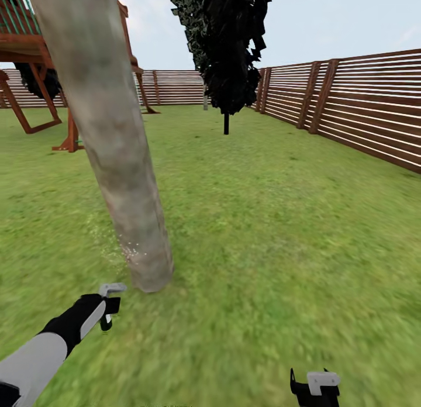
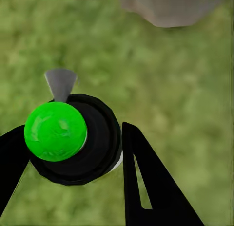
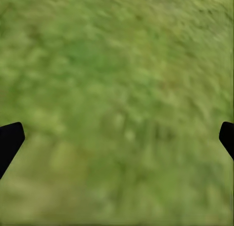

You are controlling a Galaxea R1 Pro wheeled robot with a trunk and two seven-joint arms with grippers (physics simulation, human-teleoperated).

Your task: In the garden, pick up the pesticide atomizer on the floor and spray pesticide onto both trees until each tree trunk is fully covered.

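The left gripper (image 1: 109, 306) was at the lower left of the head view, at the end of a black and white arm. Its fingers pinched the pesticide atomizer (image 1: 110, 297). In the left wrist view the atomizer (image 2: 78, 141) looked like a round dark top with a bright green dot on it, and a small grey nozzle stuck out from its edge. One black finger (image 2: 146, 187) pressed against its side.

Just past the atomizer stood a thick grey-brown tree trunk (image 1: 111, 138). It leaned across the left of the head view, from the top down to the grass (image 1: 280, 231). Small white specks sat low on the trunk and on the grass beside it. The trunk's base (image 2: 170, 7) showed at the top of the left wrist view.

The right gripper (image 1: 316, 389) was at the bottom edge of the head view, right of the middle. Its fingers (image 3: 9, 141) were spread wide apart over blurry grass, with nothing between them.

Far back, a dark tree (image 1: 225, 50) stood near a brown slatted fence (image 1: 362, 103). A wooden play frame (image 1: 35, 62) stood at the upper left.
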